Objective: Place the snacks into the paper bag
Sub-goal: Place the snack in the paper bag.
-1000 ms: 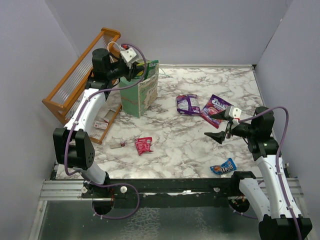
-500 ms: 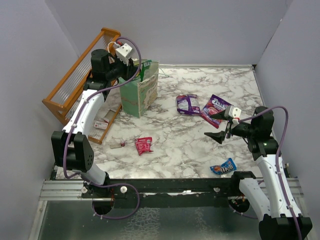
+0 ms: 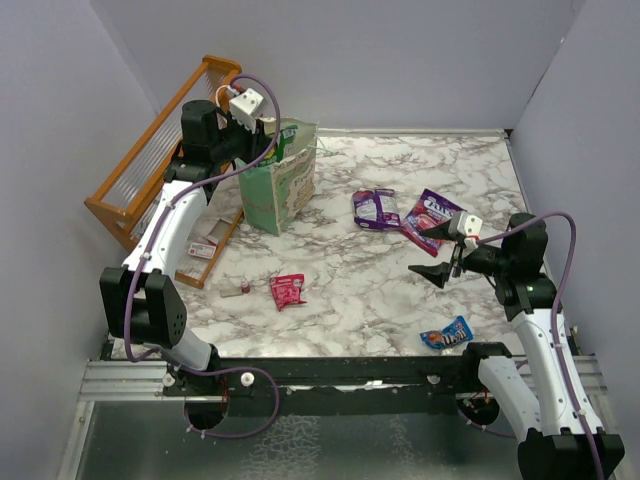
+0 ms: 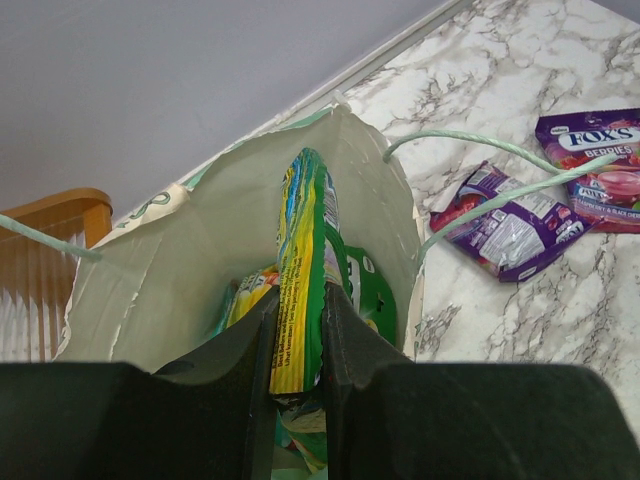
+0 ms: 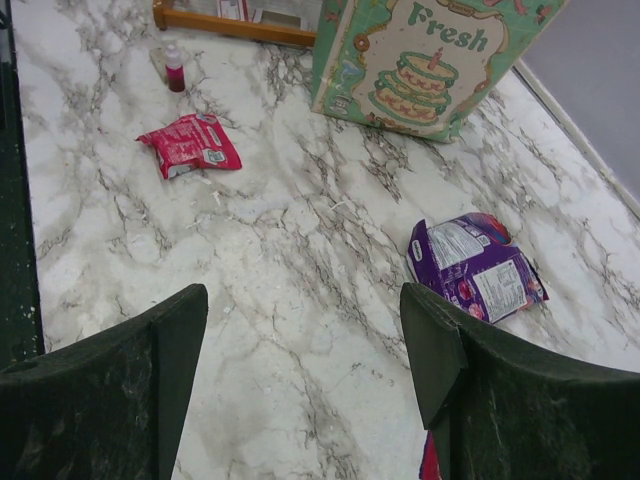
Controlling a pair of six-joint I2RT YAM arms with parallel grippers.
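Observation:
The paper bag (image 3: 282, 192) stands at the back left, mint-green and cream, its mouth open. My left gripper (image 3: 270, 135) hangs over that mouth, shut on a yellow-green snack packet (image 4: 300, 230) held on edge, with other packets below it inside the bag (image 4: 180, 270). On the marble lie two purple snacks (image 3: 376, 208) (image 3: 430, 215), a red one (image 3: 288, 290) and a blue one (image 3: 447, 334). My right gripper (image 3: 437, 255) hovers open and empty at the right, just in front of the purple packets. In the right wrist view its gap (image 5: 305, 300) shows bare marble, with a purple packet (image 5: 475, 265) beside the right finger.
An orange slatted wooden rack (image 3: 160, 150) leans against the left wall beside the bag. A tiny red-capped tube (image 3: 240, 290) lies left of the red packet. Grey walls close in the table at the back and both sides.
My left gripper has shifted a little over the bag's mouth with the packet in it. The right arm has not moved.

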